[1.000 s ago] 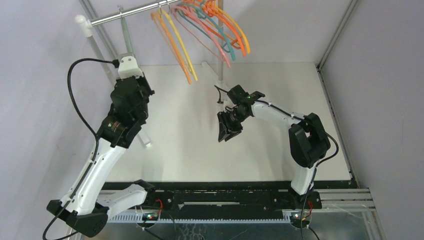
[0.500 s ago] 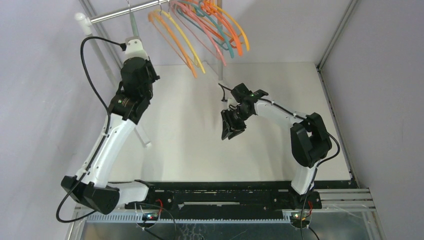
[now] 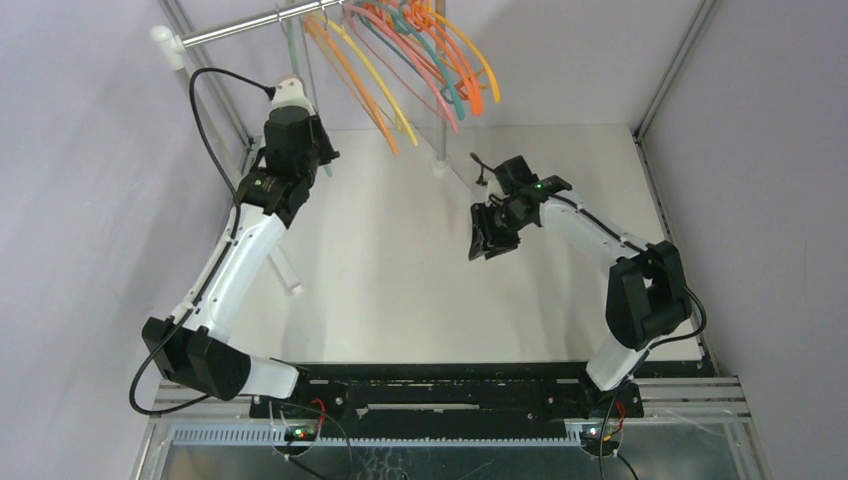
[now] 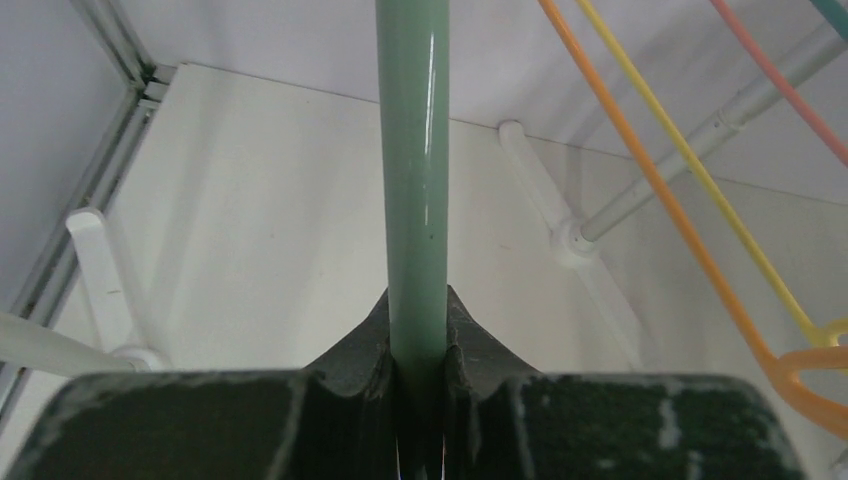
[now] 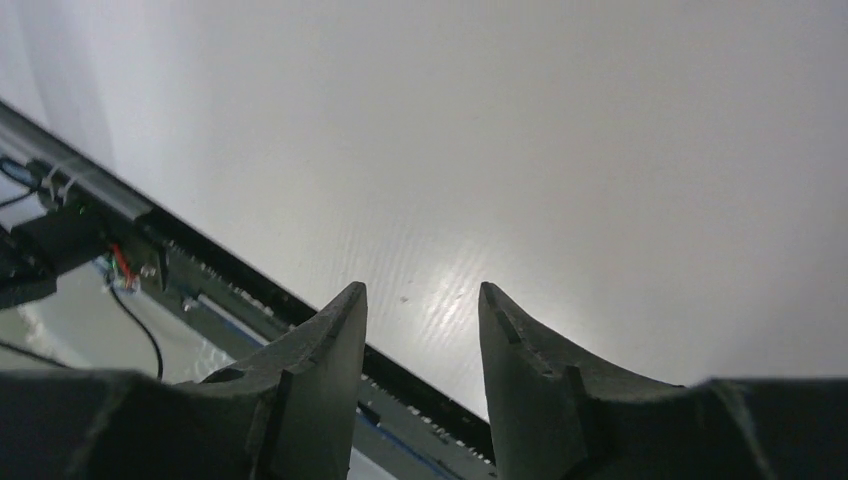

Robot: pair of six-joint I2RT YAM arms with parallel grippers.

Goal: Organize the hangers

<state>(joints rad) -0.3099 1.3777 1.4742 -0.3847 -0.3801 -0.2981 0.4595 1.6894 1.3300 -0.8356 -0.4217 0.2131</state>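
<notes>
Left jaws clamped on green hanger (image 4: pixel 415 180), carried right along rail (image 3: pixel 240 29) toward other hangers (image 3: pixel 440 60): grouping nearly done. Right jaws open, empty, over desk (image 5: pixel 600 150).

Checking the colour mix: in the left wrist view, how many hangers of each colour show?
Pale green hanger, in the left claw: 1
Orange hanger: 1
Yellow hanger: 1
Pink hanger: 1
Teal hanger: 1
Total: 5

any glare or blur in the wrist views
Left wrist: a white glare streak runs down the pale green plastic hanger bar held in the left claw. Right wrist: a bright sheen on the white table beyond the open right claw. The right view looks smeared.
</notes>
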